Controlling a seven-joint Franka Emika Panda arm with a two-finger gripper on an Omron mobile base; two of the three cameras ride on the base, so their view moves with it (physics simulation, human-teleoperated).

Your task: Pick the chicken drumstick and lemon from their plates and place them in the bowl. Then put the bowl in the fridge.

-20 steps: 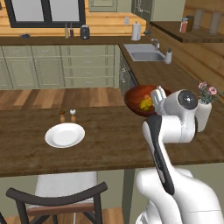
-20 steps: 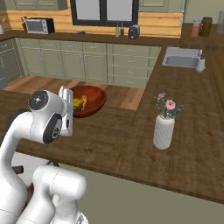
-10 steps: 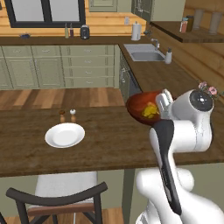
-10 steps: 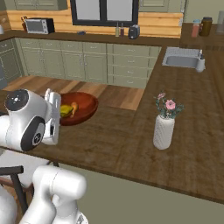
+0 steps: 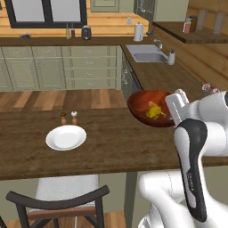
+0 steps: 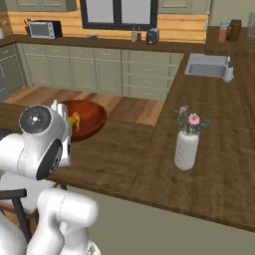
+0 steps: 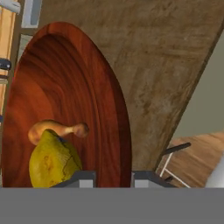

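The gripper (image 7: 113,177) is nearly closed, its two finger tips set either side of the near rim of the bowl (image 7: 92,109), so it has the bowl pinched by its edge. In the left base view the hand (image 5: 180,106) sits at the bowl's (image 5: 147,100) right side and the bowl is carried above the wooden counter (image 5: 107,147), tipped a little toward the camera.

Inside the bowl, just ahead of the finger tips in the hand view, lies the lemon (image 7: 53,161), yellow-green and mottled. The chicken drumstick (image 7: 57,130) rests against the far side of the lemon, touching it, its thin bone end pointing right, toward the bowl's side wall. From the right base view the bowl (image 6: 92,118) shows beyond the arm's round joint, with a bit of yellow (image 6: 74,121) inside.

Farther out, to the left of the bowl in the left base view, a white plate (image 5: 66,137) lies flat on the counter, well apart from the hand, and two small shakers (image 5: 68,118) stand just behind it. A dark chair (image 5: 58,202) is tucked under the near edge of the counter. On the other side, in the right base view, a white vase with pink flowers (image 6: 187,144) stands on the counter, well apart from the bowl. A sink (image 6: 206,69) is set into the far counter run beyond it.
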